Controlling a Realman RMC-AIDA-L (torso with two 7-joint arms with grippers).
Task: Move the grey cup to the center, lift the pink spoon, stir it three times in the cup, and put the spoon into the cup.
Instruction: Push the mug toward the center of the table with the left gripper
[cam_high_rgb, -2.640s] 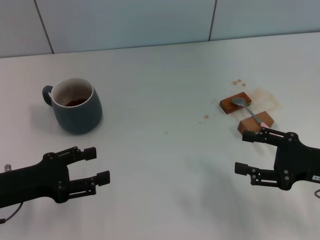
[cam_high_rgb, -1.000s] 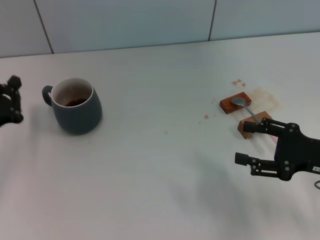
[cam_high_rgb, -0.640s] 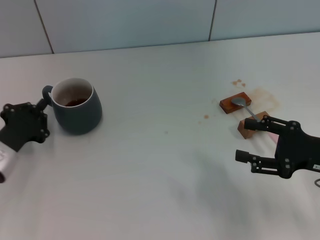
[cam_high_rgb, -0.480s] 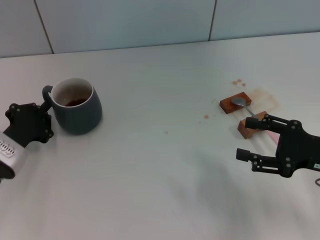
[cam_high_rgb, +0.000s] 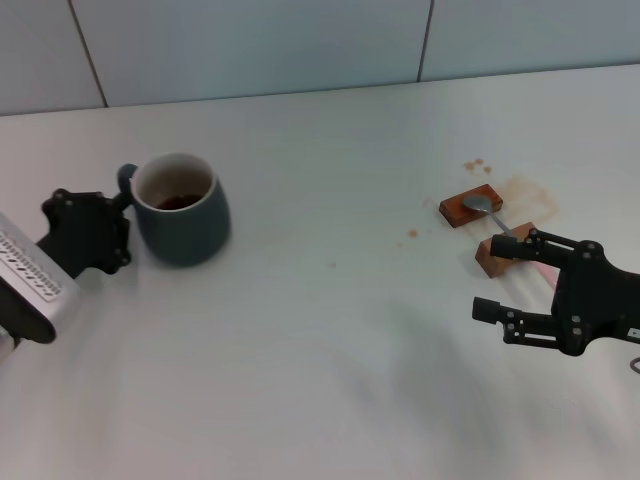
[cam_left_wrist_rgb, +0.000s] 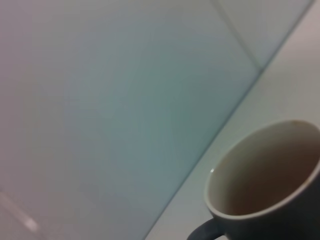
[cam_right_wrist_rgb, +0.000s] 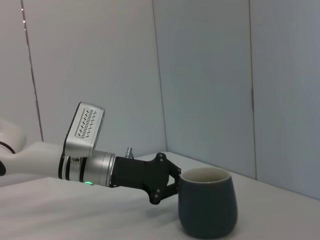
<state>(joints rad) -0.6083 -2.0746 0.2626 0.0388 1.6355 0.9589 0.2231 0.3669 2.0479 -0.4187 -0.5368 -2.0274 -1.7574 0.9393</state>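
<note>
The grey cup stands upright at the left of the white table, with a brown stain inside. My left gripper is at the cup's handle side and grips it there; the handle is mostly hidden by the fingers. The cup also shows in the left wrist view and in the right wrist view, where the left gripper meets its side. The pink spoon lies across two brown blocks at the right, its pink handle mostly hidden behind my right gripper, which is open just in front of it.
The far wooden block and the near wooden block hold the spoon up off the table. Brown spill stains mark the table around them. A tiled wall runs along the table's back edge.
My left arm swung out to the left, came in at the cup's handle and has shifted the cup a little to the right. My right gripper has edged closer to the spoon's handle.
</note>
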